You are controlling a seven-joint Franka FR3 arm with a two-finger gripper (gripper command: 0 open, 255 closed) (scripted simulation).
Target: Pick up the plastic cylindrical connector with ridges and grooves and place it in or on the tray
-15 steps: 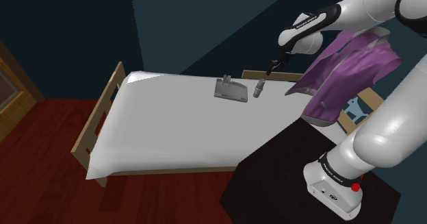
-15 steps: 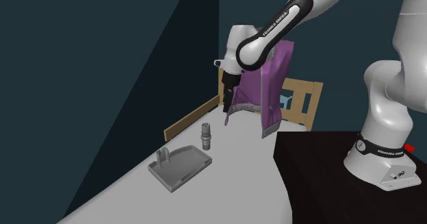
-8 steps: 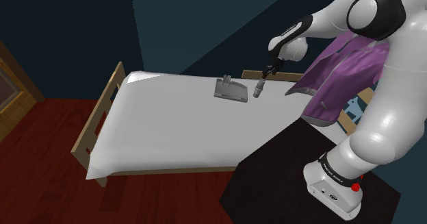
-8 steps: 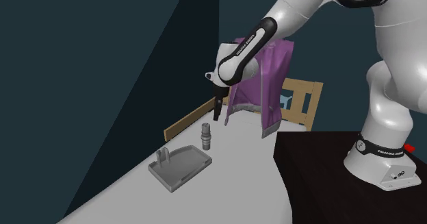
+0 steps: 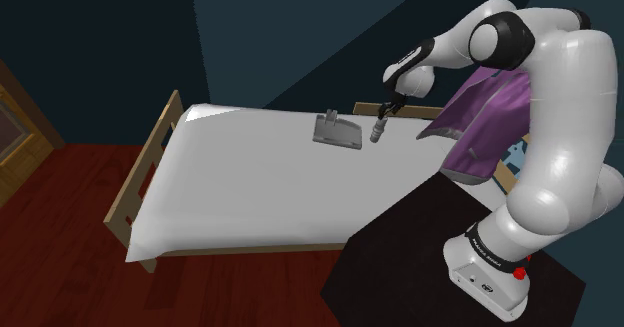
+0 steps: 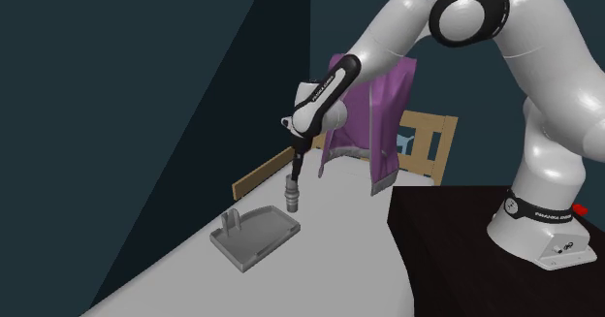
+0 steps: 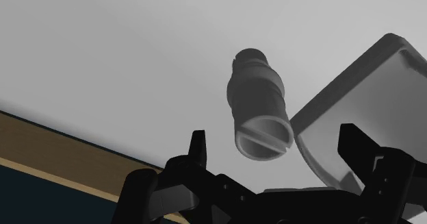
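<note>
One grey ridged connector (image 5: 378, 131) stands upright on the white bed (image 5: 260, 185), right of centre in the upper half of the shoulder view. It is just beside the single grey tray (image 5: 337, 132), on that view's right, with a small gap between them.

The black gripper (image 5: 384, 116) hangs directly over the connector. In the wrist view its fingers (image 7: 198, 147) are spread wide to either side of the slotted top and do not touch it. From the side I can't tell how close the tips come.

One purple garment (image 5: 490, 110) hangs behind the arm at the upper right. A low wooden board (image 6: 267, 173) runs along the bed's far edge behind the connector. One dark stand (image 5: 420, 255) sits at the lower right.
</note>
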